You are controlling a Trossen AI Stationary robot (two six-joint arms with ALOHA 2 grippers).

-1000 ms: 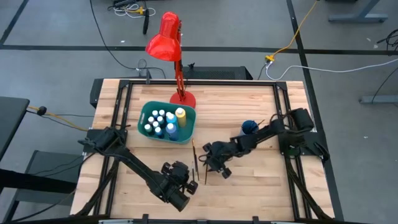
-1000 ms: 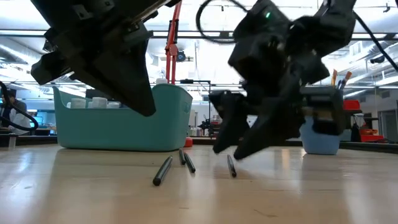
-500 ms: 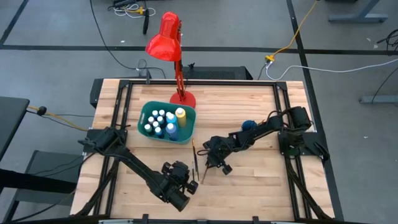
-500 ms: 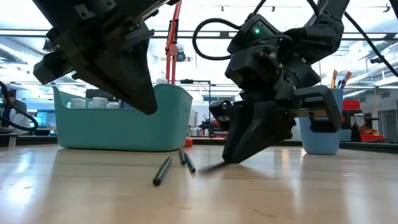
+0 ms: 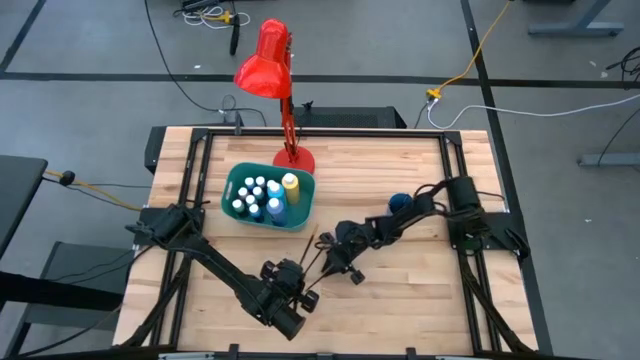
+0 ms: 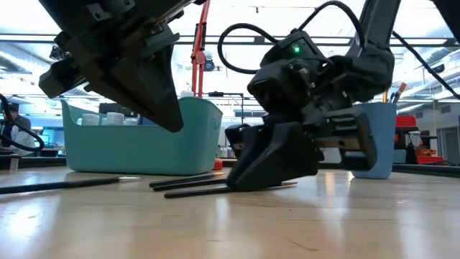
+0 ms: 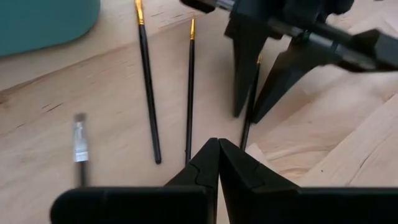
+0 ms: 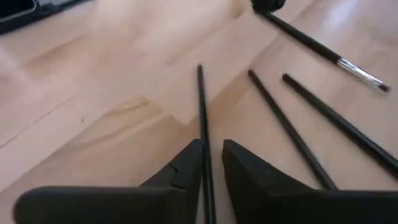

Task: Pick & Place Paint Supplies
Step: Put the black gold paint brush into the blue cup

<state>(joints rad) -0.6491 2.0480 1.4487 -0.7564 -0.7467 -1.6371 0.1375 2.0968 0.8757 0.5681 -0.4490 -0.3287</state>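
Observation:
Several thin dark-handled brushes lie side by side on the wooden table. My right gripper is down among them, open around one brush; the high view shows it just near of the teal bin. The bin holds the white-capped bottles and the yellow bottle. My left gripper is shut on nothing, above the table by the brushes' near ends. Another brush with a silver ferrule lies apart. My right gripper has the brush's dark handle between its two open fingers, about midway along it. The fingers slant down from the table's right side, and the brush runs between them. In the low view the brush lies about level, at the tabletop.
A red desk lamp stands at the far edge behind the bin. A small blue cup stands right of the bin. Bare wood lies toward the near and right sides of the table.
My right gripper has sunk to the tabletop and gone toward the table's left edge, tipping further down, and its fingers have partly closed around one brush. In the low view the brushes, seen end-on before, now lie crosswise.

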